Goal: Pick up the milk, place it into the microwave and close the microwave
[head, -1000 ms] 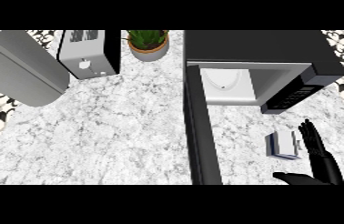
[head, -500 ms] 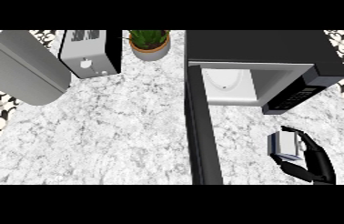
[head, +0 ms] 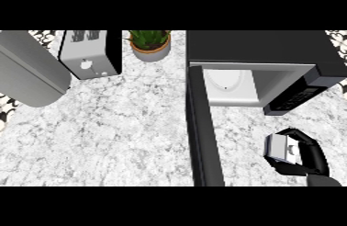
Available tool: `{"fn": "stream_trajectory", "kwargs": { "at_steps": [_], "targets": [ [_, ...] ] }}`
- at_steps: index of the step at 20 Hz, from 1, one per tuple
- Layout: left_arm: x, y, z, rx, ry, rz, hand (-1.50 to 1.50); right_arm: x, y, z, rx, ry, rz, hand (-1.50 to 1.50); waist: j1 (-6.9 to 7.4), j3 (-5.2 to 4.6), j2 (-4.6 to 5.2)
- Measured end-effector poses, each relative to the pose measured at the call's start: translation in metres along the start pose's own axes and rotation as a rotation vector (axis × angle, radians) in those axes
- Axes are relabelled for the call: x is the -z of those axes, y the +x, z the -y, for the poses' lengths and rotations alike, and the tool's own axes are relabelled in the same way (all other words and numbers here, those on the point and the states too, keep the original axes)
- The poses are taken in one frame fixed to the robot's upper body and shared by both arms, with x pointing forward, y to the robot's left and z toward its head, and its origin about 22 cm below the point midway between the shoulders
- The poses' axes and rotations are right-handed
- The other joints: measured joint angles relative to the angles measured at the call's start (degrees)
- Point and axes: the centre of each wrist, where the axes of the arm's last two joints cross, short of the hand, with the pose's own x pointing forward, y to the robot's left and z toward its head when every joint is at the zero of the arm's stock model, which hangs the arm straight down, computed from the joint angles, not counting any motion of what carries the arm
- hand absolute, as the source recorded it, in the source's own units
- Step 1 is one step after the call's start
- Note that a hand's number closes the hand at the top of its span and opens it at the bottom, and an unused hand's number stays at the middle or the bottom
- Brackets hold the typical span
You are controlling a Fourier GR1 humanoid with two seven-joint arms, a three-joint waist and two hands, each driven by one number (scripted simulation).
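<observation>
A: Where is the milk carton (head: 279, 148)?

B: It is held in the right robot hand, near the lower right, just in front of the microwave (head: 261, 53), whose door (head: 203, 128) is hanging wide open.

A: And the right robot hand (head: 306, 152)?

B: Its black fingers and thumb are curling round the carton, enclosing it. A toaster (head: 89, 53) and a potted plant (head: 150, 43) are standing at the back.

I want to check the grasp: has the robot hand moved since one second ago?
Yes. The right robot hand was open right of the milk carton; now it curls round it, below the microwave.
</observation>
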Motion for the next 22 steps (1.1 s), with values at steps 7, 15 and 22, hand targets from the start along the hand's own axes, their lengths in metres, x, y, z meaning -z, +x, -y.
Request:
{"fn": "stream_trajectory", "kwargs": {
  "at_steps": [7,15,22],
  "targets": [
    [0.001,0.001,-0.004,0.005,0.003,-0.001,-1.5,0.022,0.006,-0.013,0.032,0.018,0.05,1.5,-0.15,0.05,0.0],
    [-0.001,-0.001,-0.006,-0.008,0.013,-0.001,-1.5,0.045,0.019,-0.039,0.126,0.077,0.107,1.5,-0.74,-0.04,-0.25],
    [-0.008,0.001,-0.015,0.001,0.029,-0.017,-1.5,0.064,0.047,-0.06,0.147,0.107,0.191,1.5,-0.98,-0.08,-0.35]
  ]
}}
